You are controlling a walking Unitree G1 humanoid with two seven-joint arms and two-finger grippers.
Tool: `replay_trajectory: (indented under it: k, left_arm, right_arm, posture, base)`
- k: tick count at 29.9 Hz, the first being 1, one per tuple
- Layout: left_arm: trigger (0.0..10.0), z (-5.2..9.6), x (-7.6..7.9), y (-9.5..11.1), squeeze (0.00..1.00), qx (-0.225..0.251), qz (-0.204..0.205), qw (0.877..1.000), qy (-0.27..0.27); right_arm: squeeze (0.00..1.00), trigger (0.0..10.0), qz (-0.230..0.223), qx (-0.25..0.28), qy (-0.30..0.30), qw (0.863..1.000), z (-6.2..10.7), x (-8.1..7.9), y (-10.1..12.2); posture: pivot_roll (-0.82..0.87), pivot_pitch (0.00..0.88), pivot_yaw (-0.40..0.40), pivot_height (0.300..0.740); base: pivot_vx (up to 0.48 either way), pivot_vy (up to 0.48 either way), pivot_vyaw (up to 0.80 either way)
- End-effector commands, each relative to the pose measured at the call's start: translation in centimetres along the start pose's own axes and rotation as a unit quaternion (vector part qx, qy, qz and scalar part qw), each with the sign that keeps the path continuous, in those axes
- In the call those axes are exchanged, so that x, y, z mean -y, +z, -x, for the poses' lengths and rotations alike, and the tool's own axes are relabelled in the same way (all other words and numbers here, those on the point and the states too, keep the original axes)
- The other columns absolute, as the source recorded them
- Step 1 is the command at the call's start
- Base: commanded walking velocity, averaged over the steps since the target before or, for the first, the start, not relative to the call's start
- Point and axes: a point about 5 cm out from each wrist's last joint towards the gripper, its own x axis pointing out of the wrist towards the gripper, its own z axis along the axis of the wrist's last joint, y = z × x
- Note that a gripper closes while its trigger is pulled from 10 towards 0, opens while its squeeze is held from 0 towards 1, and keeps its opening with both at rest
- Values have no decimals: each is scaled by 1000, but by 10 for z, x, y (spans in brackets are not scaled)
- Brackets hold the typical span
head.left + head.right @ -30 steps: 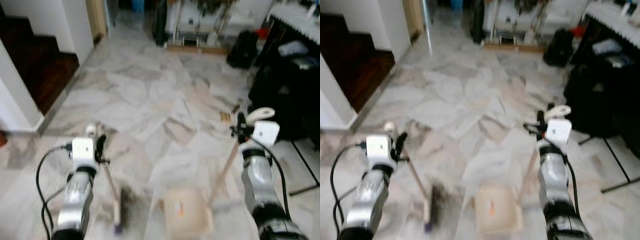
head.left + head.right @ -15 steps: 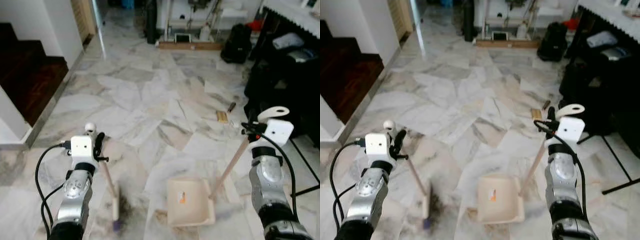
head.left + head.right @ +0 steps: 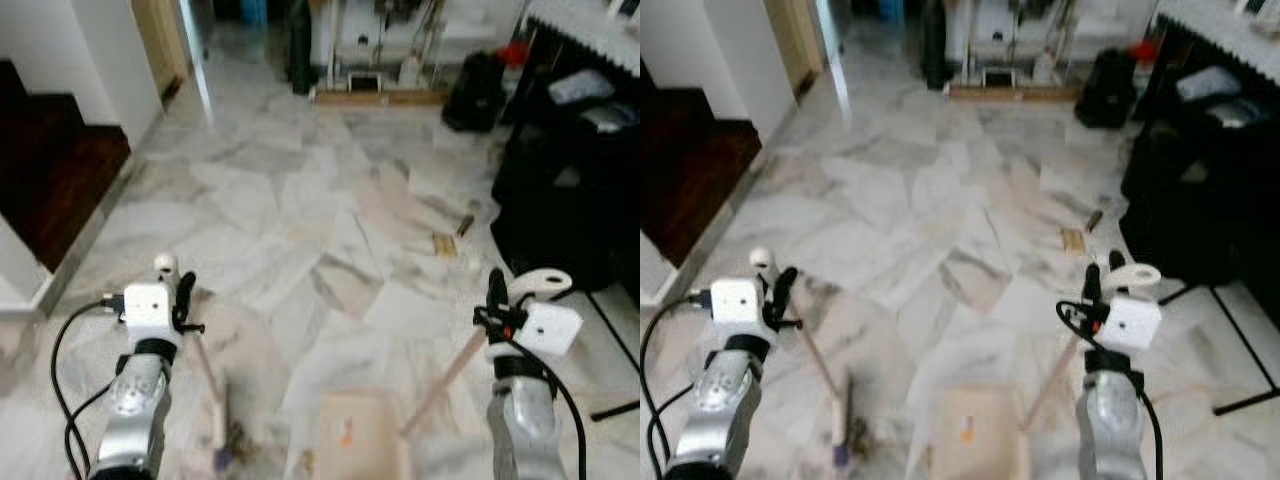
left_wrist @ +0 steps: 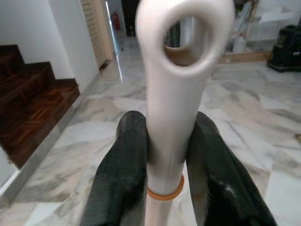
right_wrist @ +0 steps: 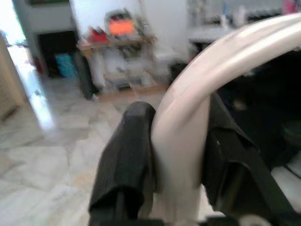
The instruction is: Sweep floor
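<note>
I am standing on a marble floor [image 3: 300,190] with dark stairs [image 3: 55,160] at my left. My left gripper [image 4: 164,155] is clamping the broom [image 3: 212,400]; my right gripper [image 5: 176,155] is clamping the dustpan [image 3: 360,445] handle. Small scraps [image 3: 445,243] are lying ahead.

broom [image 3: 212,400] left | dustpan [image 3: 352,440] right | stairs [image 3: 55,160] far left

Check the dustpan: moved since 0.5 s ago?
Yes: the dustpan slid back toward the robot, away from the tan floor scrap.
</note>
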Motion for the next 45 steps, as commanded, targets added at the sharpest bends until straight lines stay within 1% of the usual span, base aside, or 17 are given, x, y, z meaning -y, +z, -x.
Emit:
replay_trajectory:
  k: [1,2,3,5,6,10,11,12,13,15,20,26,29,32,35,39,45]
  left_arm:
    - [10000,4,-8,11,0,23,-5,1000,14]
    - [10000,7,-10,10,0,21,-4,1000,21]
    - [10000,14,-11,9,0,18,1,999,28]
    - [10000,19,-13,8,0,15,-1,999,31]
    - [10000,25,-15,5,0,9,0,999,35]
    - [10000,30,-19,-3,0,-12,18,999,46]
    - [10000,30,-21,-5,0,-16,23,998,51]
    - [10000,29,-27,-7,0,-22,38,997,69]
    - [10000,29,-27,-7,0,-22,38,997,69]
    - [10000,26,-33,-2,0,-19,48,995,83]
    - [10000,22,-35,0,0,-16,45,996,81]
    - [10000,26,-38,-2,0,-20,50,994,94]
    - [10000,28,-36,-3,0,-23,51,994,90]
    - [10000,29,-31,-5,0,-28,54,995,78]
    - [10000,28,-29,-5,0,-28,53,996,70]
    - [10000,22,-25,-3,0,-24,51,996,62]
    - [10000,24,-23,-3,0,-23,52,997,60]
  right_arm:
    - [0,10000,9,31,21,999,-8,-6,15]
    - [0,10000,11,28,25,999,-10,-7,15]
    - [0,10000,13,22,26,999,-11,-7,17]
    - [0,10000,15,20,28,999,-11,-7,18]
    - [0,10000,17,20,31,999,-12,-7,20]
    - [0,10000,16,24,30,999,-14,-8,26]
    - [0,10000,15,24,31,999,-14,-9,26]
    - [0,10000,16,24,33,999,-13,-10,26]
    - [0,10000,16,24,33,999,-13,-10,26]
    - [0,10000,22,23,34,999,-12,-11,28]
    - [0,10000,33,24,45,998,-14,-12,31]
    - [0,10000,33,23,58,998,-17,-15,31]
    - [0,10000,27,23,61,998,-19,-17,32]
    - [0,10000,9,19,44,999,-21,-14,30]
    - [0,10000,8,19,44,999,-22,-15,31]
    - [0,10000,4,21,48,999,-24,-17,32]
    - [0,10000,-8,17,44,999,-24,-17,30]
  posture:
    - [39,0,-35,740]
    - [44,0,-39,740]
    - [53,0,-52,740]
    - [46,0,-54,740]
    - [37,0,-52,740]
    - [10,0,-41,740]
    - [3,0,-37,740]
    - [-4,0,-36,740]
    - [-4,0,-36,740]
    - [-8,0,-34,740]
    - [-12,0,-34,740]
    - [2,0,-45,740]
    - [3,0,-41,740]
    - [0,0,-34,740]
    - [-4,0,-33,740]
    - [4,0,-35,740]
    - [7,0,-35,740]
  base:
    - [307,0,0]
    - [307,0,0]
    - [311,0,0]
    - [306,0,0]
    - [307,0,0]
    - [307,0,0]
    - [311,0,0]
    - [300,0,0]
    - [300,0,0]
    - [298,0,0]
    - [300,0,89]
    - [309,0,600]
    - [310,0,169]
    - [311,0,0]
    - [307,0,0]
    - [311,0,0]
    - [311,0,0]
